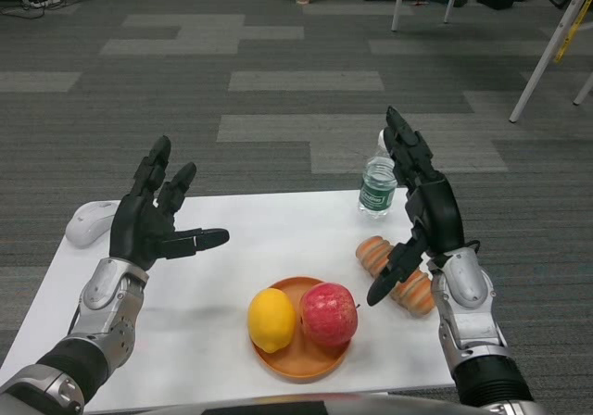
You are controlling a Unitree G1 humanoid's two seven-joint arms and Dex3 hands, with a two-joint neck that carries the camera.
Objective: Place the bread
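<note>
Orange plate (278, 359) with lemon (271, 320) and apple (329, 313) sits nearest; the bread (397, 271) lies beside it, under the right hand (422, 213), whose fingers are spread and hold nothing. Closing carelessly could roll the bread off the table's near edge or topple the bottle (377, 185); left hand (153, 220) waits, fingers apart

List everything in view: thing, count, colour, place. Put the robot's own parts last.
table: one, white, centre of view
plate: one, orange, near edge of table
lemon: one, yellow, on plate, left side
apple: one, red, on plate, right side
bread: one, tan ridged roll, on table right of plate
water bottle: one, clear with green label, far right of table
mouse: one, white, far left table edge
left hand: black, open, above table's left
right hand: black, open, over bread
</note>
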